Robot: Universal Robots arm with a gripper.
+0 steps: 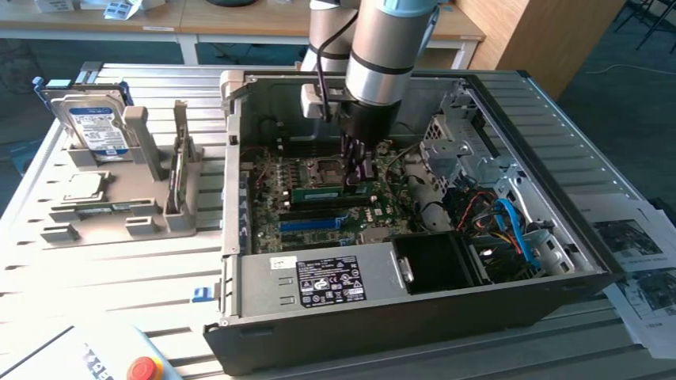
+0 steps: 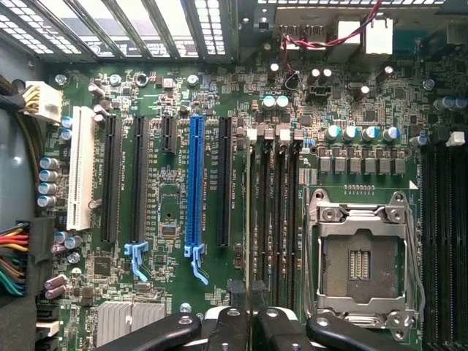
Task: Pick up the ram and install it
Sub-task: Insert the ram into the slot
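- Down inside the open computer case (image 1: 591, 265), the gripper (image 1: 359, 182) hangs from the arm (image 1: 385, 47), clenched on the ram (image 2: 248, 219).
- Seen from the wrist, the black fingers (image 2: 228, 325) pinch the strip from both sides, and it shows edge-on as one thin pale-green line.
- That line runs along the bank of black memory slots (image 2: 281, 219), in line with the slot nearest the blue slot (image 2: 196, 183) (whether it is pushed home in the slot I cannot tell).
- Just beyond the memory slots sits the bare processor socket (image 2: 362, 263) with its metal frame.
- All of this lies on the green motherboard (image 2: 168, 292).
- In the exterior view, the grey power supply (image 1: 317, 281) with its black label fills the near edge of the case.
- Well apart, at the exterior view's left, a grey rack (image 1: 158, 214) stands on the slatted table (image 1: 116, 269) and holds a hard drive (image 1: 95, 127) upright.
- A red button (image 1: 145, 368) sits at the table's near corner.
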